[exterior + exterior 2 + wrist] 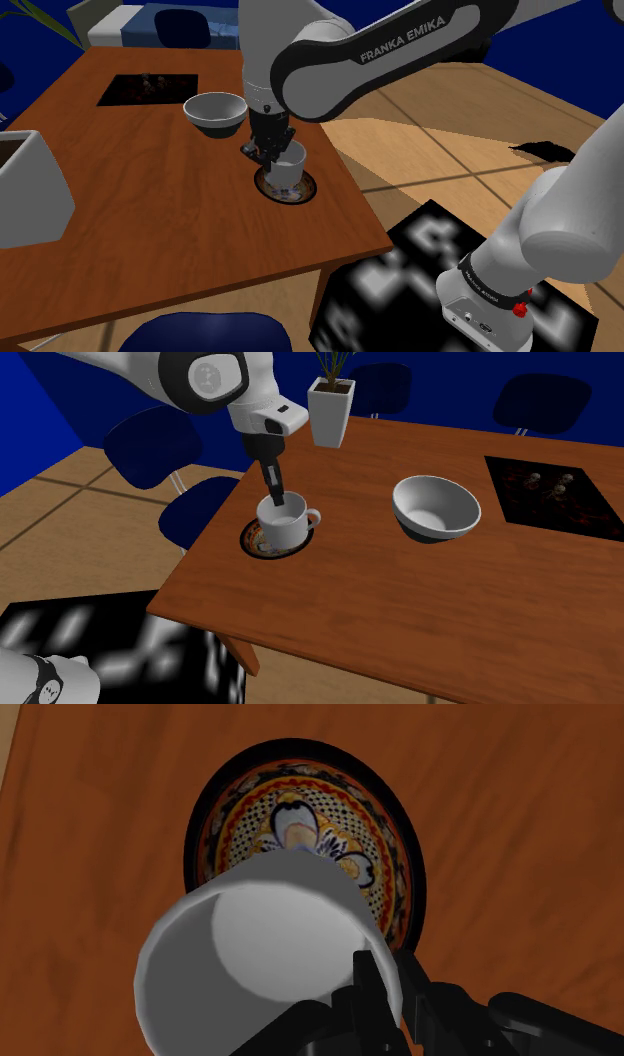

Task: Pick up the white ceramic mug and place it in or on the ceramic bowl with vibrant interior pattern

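Observation:
The white mug (289, 166) (284, 523) stands upright in the shallow dark-rimmed bowl (306, 190) (255, 545) near the table's edge, its handle pointing toward the second exterior view's right. I cannot tell whether its base touches the bowl. My black gripper (270, 150) (276, 498) comes straight down and is shut on the mug's rim, one finger inside and one outside. In the wrist view the mug (255, 949) covers part of the bowl's yellow, red and blue pattern (300, 814), with the gripper (385, 982) clasping the rim.
A plain white bowl (215, 112) (435, 508) stands further in on the brown table (150, 200). A dark patterned mat (148, 90) (550, 492) lies beyond it. A white planter (30, 190) (331, 410) stands at one table edge. Blue chairs (150, 447) surround the table.

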Tool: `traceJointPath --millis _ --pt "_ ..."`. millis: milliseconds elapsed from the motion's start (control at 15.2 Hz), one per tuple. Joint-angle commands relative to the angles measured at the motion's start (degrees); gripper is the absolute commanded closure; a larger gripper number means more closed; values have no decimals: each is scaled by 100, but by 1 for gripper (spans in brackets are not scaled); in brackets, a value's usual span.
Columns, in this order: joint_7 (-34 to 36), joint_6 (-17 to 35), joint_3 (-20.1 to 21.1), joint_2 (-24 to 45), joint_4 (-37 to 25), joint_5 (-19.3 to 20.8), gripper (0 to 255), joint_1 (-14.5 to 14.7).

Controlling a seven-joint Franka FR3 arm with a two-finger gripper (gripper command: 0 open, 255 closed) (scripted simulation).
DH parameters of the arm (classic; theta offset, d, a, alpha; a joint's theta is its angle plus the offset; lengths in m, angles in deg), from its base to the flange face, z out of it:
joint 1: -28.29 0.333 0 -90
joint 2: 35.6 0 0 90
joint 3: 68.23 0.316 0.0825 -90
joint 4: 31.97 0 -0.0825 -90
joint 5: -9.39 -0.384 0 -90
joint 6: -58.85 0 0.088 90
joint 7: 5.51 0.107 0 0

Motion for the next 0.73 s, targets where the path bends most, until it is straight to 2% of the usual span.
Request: traceJointPath --millis 0,66,396,660 --pt "1 2 0 0 0 1 255 0" --pt "1 2 0 0 0 1 0 0" --pt "1 2 0 0 0 1 0 0" --pt "-145 -683 14 -332 -393 -212 0 14"
